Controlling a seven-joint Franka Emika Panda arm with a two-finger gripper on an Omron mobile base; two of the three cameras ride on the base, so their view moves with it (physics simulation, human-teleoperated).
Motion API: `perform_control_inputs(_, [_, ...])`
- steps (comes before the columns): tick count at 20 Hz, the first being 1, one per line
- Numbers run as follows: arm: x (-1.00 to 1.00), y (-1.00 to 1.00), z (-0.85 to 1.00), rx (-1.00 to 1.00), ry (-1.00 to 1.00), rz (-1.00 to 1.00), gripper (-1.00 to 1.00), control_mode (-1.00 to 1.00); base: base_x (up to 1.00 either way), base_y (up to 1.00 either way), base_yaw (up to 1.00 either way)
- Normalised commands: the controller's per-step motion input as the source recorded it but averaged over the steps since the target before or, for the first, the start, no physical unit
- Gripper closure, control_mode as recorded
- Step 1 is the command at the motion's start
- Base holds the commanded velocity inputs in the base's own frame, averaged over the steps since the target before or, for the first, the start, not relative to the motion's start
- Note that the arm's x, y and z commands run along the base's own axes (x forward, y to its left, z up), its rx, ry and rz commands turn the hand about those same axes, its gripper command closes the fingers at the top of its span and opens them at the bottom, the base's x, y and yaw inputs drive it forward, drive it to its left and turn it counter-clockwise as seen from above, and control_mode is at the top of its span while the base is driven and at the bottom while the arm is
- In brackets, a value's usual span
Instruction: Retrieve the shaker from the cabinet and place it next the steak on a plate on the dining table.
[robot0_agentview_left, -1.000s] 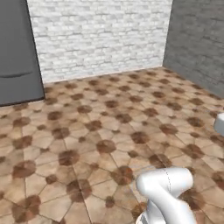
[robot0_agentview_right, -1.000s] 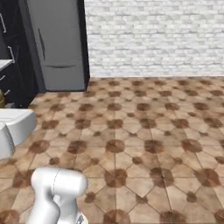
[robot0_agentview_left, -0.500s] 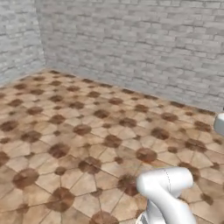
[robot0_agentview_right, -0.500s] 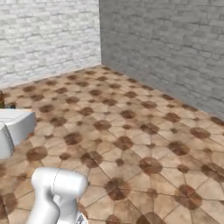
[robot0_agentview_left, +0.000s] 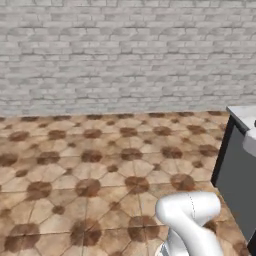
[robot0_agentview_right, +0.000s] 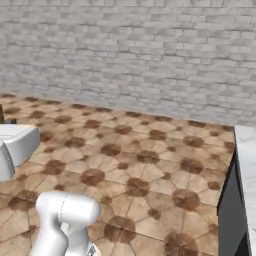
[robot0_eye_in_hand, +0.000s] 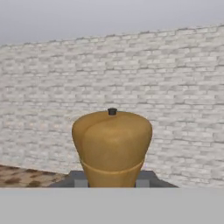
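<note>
The tan-brown wooden shaker (robot0_eye_in_hand: 112, 146) stands upright between my gripper's (robot0_eye_in_hand: 112, 182) dark fingertips (robot0_eye_in_hand: 80, 181) in the hand view, with a small black knob on its top. The gripper is shut on it, and a grey brick wall lies behind it. A corner of the dining table (robot0_agentview_left: 243, 116), white marble on a dark base, shows at the right edge of the left base view. The same dining table (robot0_agentview_right: 245, 165) is at the right of the right base view. The cabinet, the steak and the plate are out of view.
A grey brick wall (robot0_agentview_left: 125, 55) runs across the back. Brown patterned floor tiles (robot0_agentview_left: 100, 165) stretch from it to the base. My arm's white elbow (robot0_agentview_left: 189, 210) rises at the bottom of both base views.
The whole picture has swung round, so the base has turned. The grey fridge-like unit and the wall corner have left the views, the brick wall now faces me, and the table's edge has come in at the right.
</note>
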Motion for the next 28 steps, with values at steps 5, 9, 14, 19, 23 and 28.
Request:
perform_control_inputs(5, [0.0,0.0,0.0,0.0,0.0,0.0,1.0,1.0,-0.01,0.03,-0.79])
perform_control_inputs(9, [0.0,0.0,0.0,0.0,0.0,0.0,1.0,1.0,0.0,0.06,-0.76])
perform_control_inputs(14, [0.0,0.0,0.0,0.0,0.0,0.0,1.0,1.0,0.0,0.12,-0.76])
perform_control_inputs(19, [0.0,0.0,0.0,0.0,0.0,0.0,1.0,1.0,0.31,0.76,-0.48])
perform_control_inputs(23, [0.0,0.0,0.0,0.0,0.0,0.0,1.0,1.0,0.83,1.0,-0.39])
perform_control_inputs(28, [0.0,0.0,0.0,0.0,0.0,0.0,1.0,1.0,0.92,1.0,-0.51])
